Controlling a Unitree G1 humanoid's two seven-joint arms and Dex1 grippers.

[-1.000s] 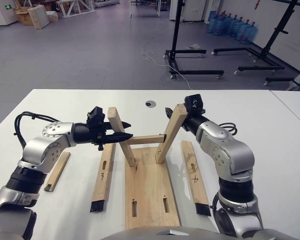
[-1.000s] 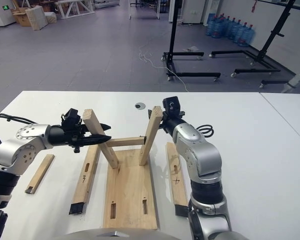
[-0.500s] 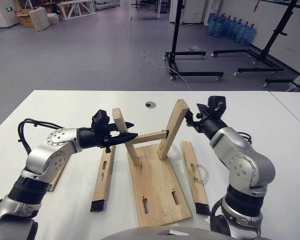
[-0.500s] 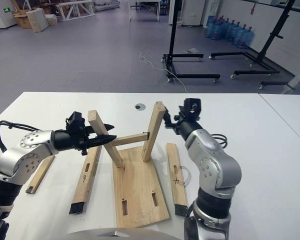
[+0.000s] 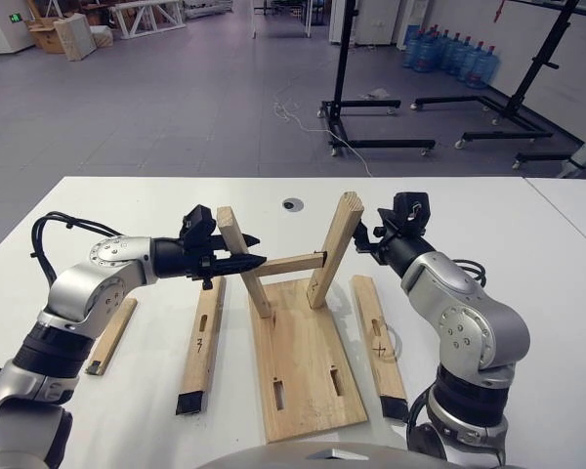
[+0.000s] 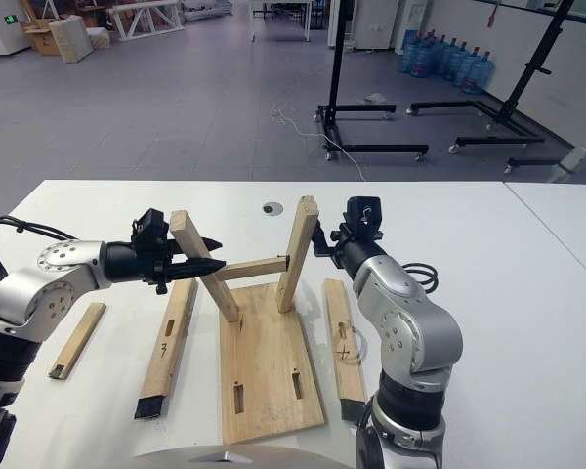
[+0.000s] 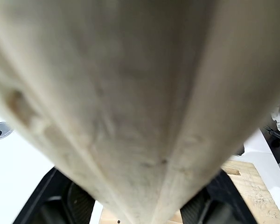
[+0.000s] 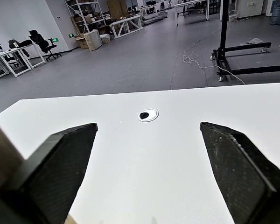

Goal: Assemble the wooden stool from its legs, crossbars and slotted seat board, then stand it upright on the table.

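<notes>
White table (image 5: 527, 293) up front, grey hall with black wheeled stands (image 5: 381, 143) behind. Left gripper (image 5: 236, 262) is clamped on the tilted pale wooden leg (image 5: 257, 293), which stands on the flat slotted seat board (image 5: 308, 371). The right wrist view settles it: right gripper (image 8: 148, 125) spread wide, round table grommet (image 8: 148, 115) beyond.

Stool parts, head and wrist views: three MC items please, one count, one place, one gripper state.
1. How many legs stand upright in the seat board? A) one B) two C) four
2. Where is the loose crossbar? A) on the board B) on the table, left of the left flat leg C) right of the board
3. The right gripper is: A) open B) shut on the board C) shut on the loose crossbar
Key: 1 B, left upright leg and right upright leg only. 2 B, it lies outermost left. 3 A, its fingers stand apart, nothing between.
</notes>
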